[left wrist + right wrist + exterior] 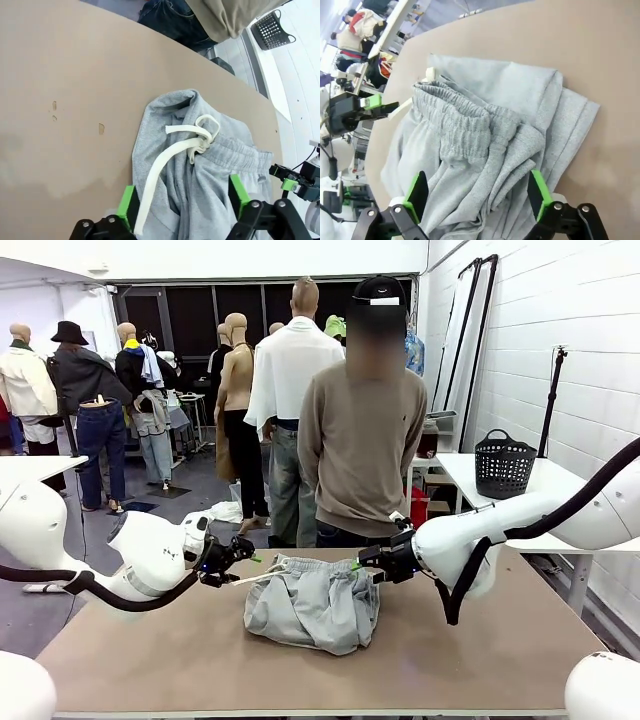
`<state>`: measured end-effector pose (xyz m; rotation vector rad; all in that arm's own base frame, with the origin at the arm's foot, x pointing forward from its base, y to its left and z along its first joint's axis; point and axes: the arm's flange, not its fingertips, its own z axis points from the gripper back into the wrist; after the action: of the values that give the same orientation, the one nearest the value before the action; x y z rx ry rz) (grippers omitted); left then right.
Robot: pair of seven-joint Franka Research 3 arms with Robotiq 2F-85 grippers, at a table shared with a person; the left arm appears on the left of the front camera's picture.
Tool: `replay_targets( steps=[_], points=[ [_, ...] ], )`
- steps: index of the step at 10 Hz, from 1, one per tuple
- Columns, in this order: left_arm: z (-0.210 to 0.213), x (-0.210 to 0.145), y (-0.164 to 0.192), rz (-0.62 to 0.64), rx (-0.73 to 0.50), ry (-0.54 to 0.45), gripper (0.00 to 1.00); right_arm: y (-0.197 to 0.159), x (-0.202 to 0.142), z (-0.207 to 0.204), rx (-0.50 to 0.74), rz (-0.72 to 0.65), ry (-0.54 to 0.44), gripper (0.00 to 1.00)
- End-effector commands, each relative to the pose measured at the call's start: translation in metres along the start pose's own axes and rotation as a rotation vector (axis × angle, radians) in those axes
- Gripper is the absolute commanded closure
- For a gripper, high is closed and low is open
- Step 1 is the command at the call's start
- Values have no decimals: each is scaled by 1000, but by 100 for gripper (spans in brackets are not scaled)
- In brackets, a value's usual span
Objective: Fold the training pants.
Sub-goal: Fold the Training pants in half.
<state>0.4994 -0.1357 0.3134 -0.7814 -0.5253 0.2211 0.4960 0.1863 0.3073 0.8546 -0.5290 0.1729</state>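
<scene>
On the brown desk (150, 660), midway between two white robot arms, the grey training pants (315, 605) lie in a soft folded bundle, waistband toward the far edge where a person in a tan sweater (360, 440) stands watching.

At left, the left end effector (248, 560) hovers just beside the bundle's left corner, its green pads spread wide and gripping nothing. Seen from its wrist, the pale drawstring (172, 155) trails from its knot at the waistband down between the open fingers (128, 202), with the cloth lying loose underneath.

At centre, the bundle looks roughly halved, though its near hem sags unevenly and its layers are stepped, not flush.

At right, the right end effector (362, 565) sits by the waistband's right corner, likewise wide apart and empty. Its wrist view looks over the gathered elastic waistband (455, 125), stacked grey layers below it, bare desk beyond.

With both tools let go, the fold seems laid down and the job close to finished, pending one more tuck or a tidy. Doing that well would mean each side pinching a matching corner through every layer, lifting together at an even height, and carrying the fabric over in one sweep so that edges meet. The stray drawstring wants watching: caught alone, it would drag the waistband askew.
</scene>
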Motion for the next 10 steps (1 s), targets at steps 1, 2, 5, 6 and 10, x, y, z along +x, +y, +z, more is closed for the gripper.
replay_targets(
  steps=[1,2,5,6,10],
  points=[
    [16,-3,-8,10,-19,-44,0,5,-1,12,-15,-9,5,0],
    [18,-4,-13,-5,-29,-51,0,6,-3,14,-17,-4,8,0],
    [12,2,-14,-17,-30,-28,0,2,1,9,3,2,-8,0],
    [12,2,-14,-17,-30,-28,0,2,1,9,3,2,-8,0],
    [12,2,-14,-17,-30,-28,0,2,1,9,3,2,-8,0]
  ],
)
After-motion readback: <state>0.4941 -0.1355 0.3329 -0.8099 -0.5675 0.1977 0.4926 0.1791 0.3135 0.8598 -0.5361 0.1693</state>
